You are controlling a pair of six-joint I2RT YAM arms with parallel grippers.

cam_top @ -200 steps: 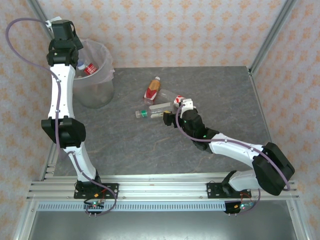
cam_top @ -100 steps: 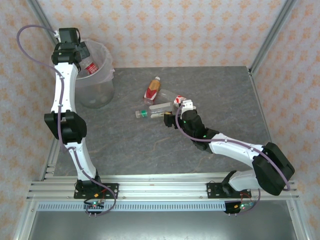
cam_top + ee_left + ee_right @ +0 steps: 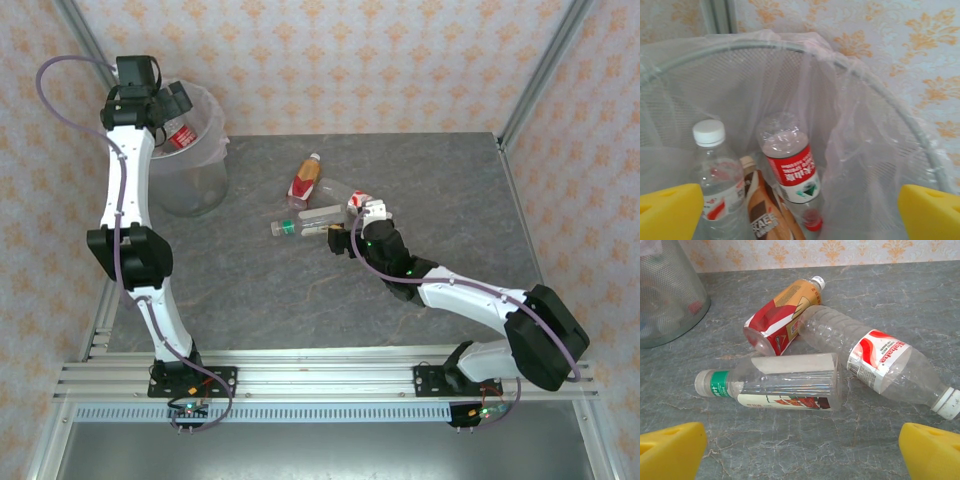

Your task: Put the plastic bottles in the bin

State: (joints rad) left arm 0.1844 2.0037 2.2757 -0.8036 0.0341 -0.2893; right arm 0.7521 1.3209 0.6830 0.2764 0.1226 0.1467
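Observation:
My left gripper (image 3: 176, 102) hangs open over the bin (image 3: 196, 172), its yellow fingertips (image 3: 670, 211) wide apart with nothing held. Inside the bin (image 3: 880, 100) a red-labelled bottle (image 3: 790, 170) stands cap down beside a white-capped bottle (image 3: 715, 170) and a brown-labelled one (image 3: 765, 212). Three plastic bottles lie on the table: a green-necked clear one (image 3: 775, 385), an orange-and-red one (image 3: 780, 320) and a red-and-white one (image 3: 880, 360). My right gripper (image 3: 338, 233) is open just short of the green-necked bottle (image 3: 298, 226), not touching it.
The bin (image 3: 665, 295) stands at the table's far left corner against the patterned wall. Metal frame posts (image 3: 535, 75) rise at the back corners. The grey marble tabletop (image 3: 450, 190) stretches to the right of the bottles.
My left gripper has opened over the bin and let go of the red-labelled bottle, which now rests inside. The right arm has not moved.

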